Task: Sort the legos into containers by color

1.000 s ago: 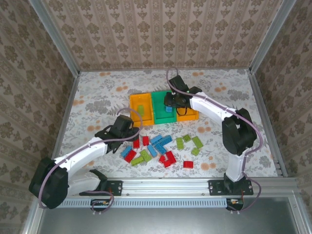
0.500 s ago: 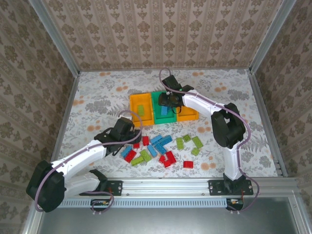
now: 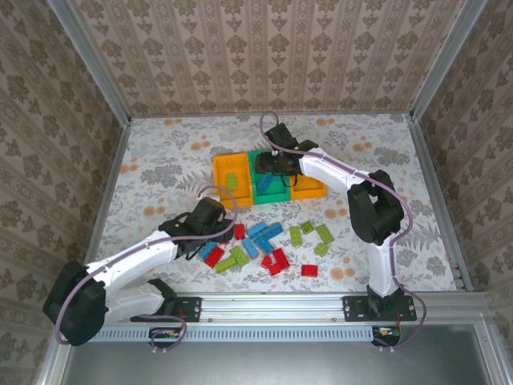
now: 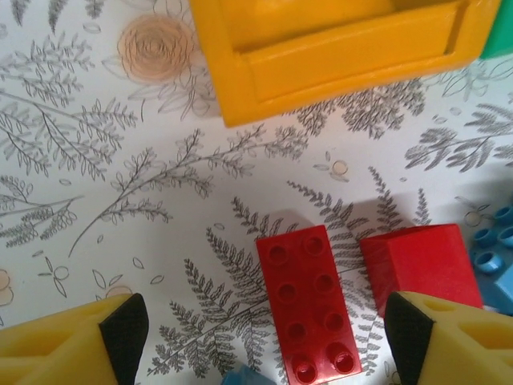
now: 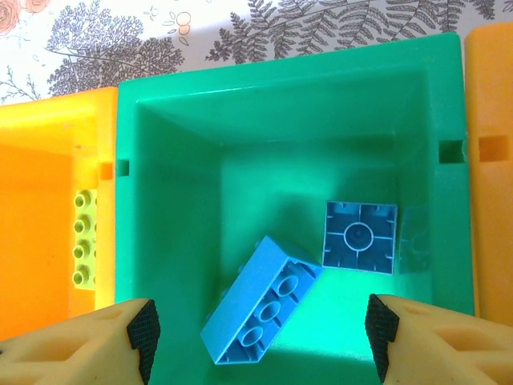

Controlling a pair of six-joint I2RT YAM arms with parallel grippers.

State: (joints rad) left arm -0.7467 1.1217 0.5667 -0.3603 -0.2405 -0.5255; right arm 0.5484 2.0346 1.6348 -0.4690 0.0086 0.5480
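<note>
Seen from above, the left gripper (image 3: pixel 215 233) hangs at the 9 o'clock edge of the loose legos (image 3: pixel 268 241) on the table (image 3: pixel 160 152), while the right gripper (image 3: pixel 269 164) hovers over the green bin (image 3: pixel 263 192), the middle of the three containers. The left wrist camera shows that gripper (image 4: pixel 264 341) spread wide and empty, its fingers (image 4: pixel 72 345) flanking a red brick (image 4: pixel 309 301), with a second red brick (image 4: pixel 421 261) at 3 o'clock and an orange bin (image 4: pixel 337 56) at 12. The right wrist camera shows its gripper (image 5: pixel 262 333) released and empty above the green bin (image 5: pixel 128 200), where two blue bricks (image 5: pixel 260 301) lie, with a lime brick (image 5: pixel 84 237) in the orange bin (image 5: pixel 40 200) at 9 o'clock.
</note>
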